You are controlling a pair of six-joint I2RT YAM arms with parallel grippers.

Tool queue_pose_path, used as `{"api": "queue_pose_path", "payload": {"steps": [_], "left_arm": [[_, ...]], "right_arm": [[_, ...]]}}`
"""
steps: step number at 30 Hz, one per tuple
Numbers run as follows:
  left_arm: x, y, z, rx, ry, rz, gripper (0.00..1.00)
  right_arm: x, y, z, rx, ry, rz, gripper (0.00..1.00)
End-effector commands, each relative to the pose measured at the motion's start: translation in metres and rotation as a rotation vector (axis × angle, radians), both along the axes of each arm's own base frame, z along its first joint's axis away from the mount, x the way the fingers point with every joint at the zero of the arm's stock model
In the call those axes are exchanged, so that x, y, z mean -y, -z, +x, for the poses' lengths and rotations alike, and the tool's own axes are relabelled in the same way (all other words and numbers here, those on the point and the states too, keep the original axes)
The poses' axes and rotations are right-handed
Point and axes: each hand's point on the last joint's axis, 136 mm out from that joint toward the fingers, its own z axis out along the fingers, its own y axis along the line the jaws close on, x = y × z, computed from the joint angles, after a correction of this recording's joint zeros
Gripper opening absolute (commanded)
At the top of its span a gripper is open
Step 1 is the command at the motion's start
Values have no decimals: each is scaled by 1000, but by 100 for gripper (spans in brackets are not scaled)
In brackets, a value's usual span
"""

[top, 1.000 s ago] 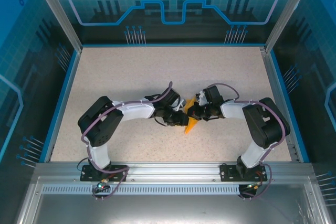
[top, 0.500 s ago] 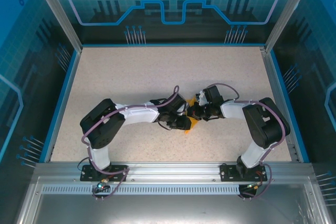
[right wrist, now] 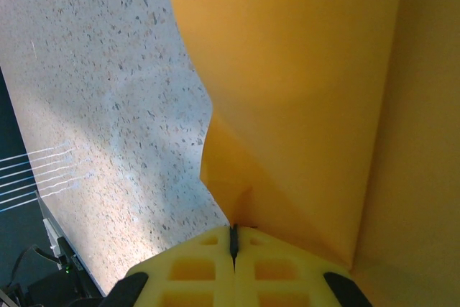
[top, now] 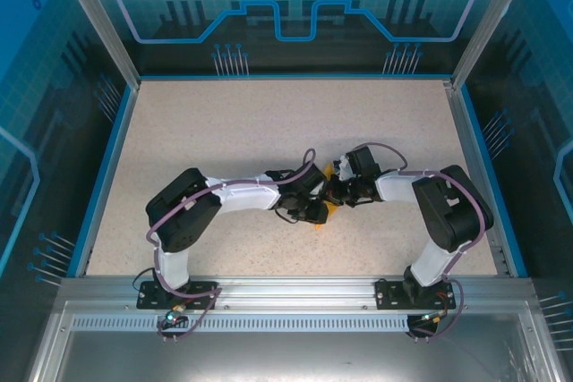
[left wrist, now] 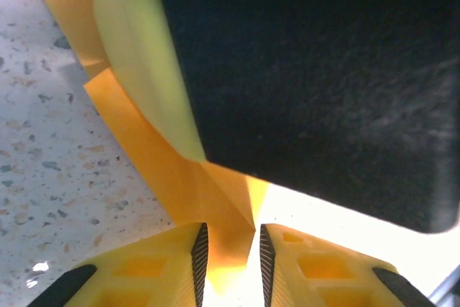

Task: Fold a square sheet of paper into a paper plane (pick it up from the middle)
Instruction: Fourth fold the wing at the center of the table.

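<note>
At the middle of the table (top: 224, 131), a little closer to the near edge than to the far one, my two grippers meet over the paper (top: 328, 214). Seen from above, my left gripper (top: 315, 207) has come further toward the right edge than one second ago and now covers most of the sheet. Before, a long orange point lay free toward the near edge; now only a small tip shows there. My right gripper (top: 333, 192) has kept its place.

On the left wrist view, the paper (left wrist: 151, 156) runs down into my left gripper (left wrist: 231, 257). The jaws stand narrow, and a creased fold sits between the pads (left wrist: 200, 249). I judge that they do not pinch it yet. Something dark and blurred, probably my other gripper, is very close above.

On the right wrist view, my right gripper (right wrist: 233, 239) is closed completely, and its two fingers (right wrist: 187, 271) meet in one line. An edge of the paper (right wrist: 302, 91) is caught in that line. The sheet rises from there in a curve, with the table (right wrist: 93, 70) beside it.

I think the change means my left gripper is travelling along the crease to press it while the right one anchors the sheet. The folding is, as far as I can judge, only partly done.
</note>
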Motion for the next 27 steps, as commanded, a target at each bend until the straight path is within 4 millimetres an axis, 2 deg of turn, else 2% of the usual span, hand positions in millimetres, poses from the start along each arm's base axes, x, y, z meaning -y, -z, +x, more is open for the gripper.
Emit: {"api": "queue_pose_path", "payload": {"steps": [1,16,27], "left_arm": [[-4,4,0,29,18,76,29],[0,3,-7,16,31,56,8],[-3,11,-17,-43,33,17,4]], "right_arm": [[-6,1,-2,-9,-23,23,1],[-4,-1,0,-2,-22,25,1],[-1,-4,4,11,-22,21,5]]}}
